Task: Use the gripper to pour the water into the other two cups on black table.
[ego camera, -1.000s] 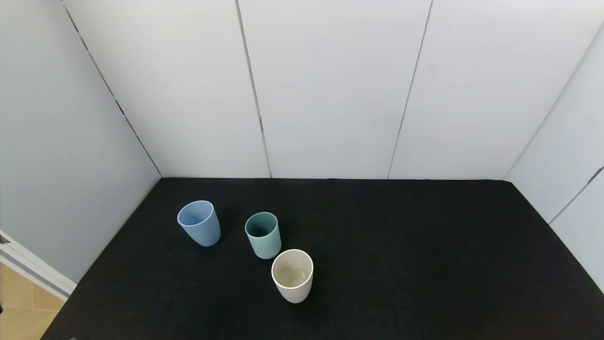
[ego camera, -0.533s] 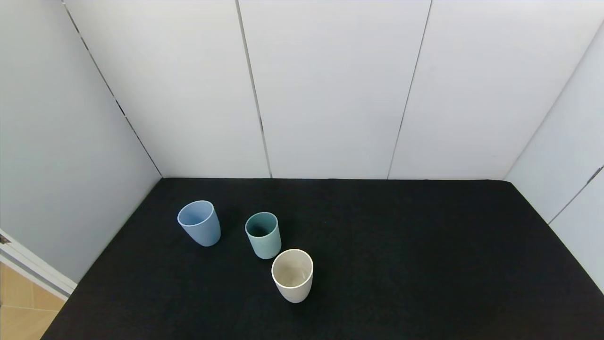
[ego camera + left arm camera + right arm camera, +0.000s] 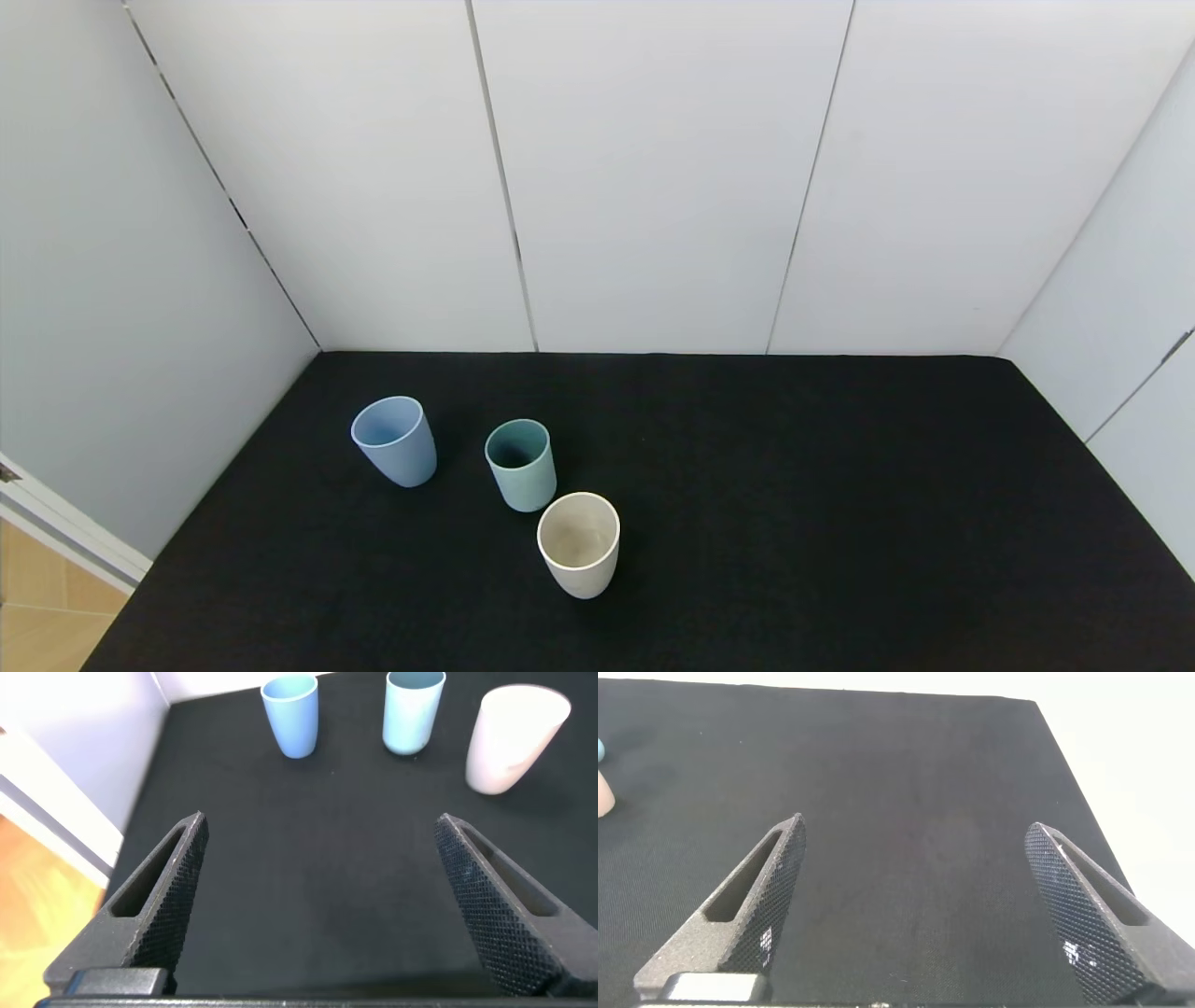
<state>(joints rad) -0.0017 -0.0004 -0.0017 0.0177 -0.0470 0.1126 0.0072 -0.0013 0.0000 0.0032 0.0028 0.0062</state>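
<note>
Three cups stand upright on the black table point(image 3: 794, 485): a light blue cup point(image 3: 394, 441) at far left, a teal-green cup point(image 3: 521, 464) beside it, and a cream cup point(image 3: 579, 544) nearest me. Water cannot be made out in the cream cup. Neither gripper shows in the head view. My left gripper point(image 3: 320, 819) is open and empty, over the table, short of the blue cup point(image 3: 291, 714), the teal cup point(image 3: 412, 711) and the cream cup point(image 3: 514, 737). My right gripper point(image 3: 915, 823) is open and empty over bare table.
White panel walls point(image 3: 653, 187) close the table at the back and both sides. The table's left edge point(image 3: 140, 793) drops to a wooden floor point(image 3: 37, 616). The table's right half holds nothing. Slivers of cups show at the right wrist view's edge point(image 3: 603, 798).
A small dark part at the head view's lower left edge has gone out of sight. The cups have not moved.
</note>
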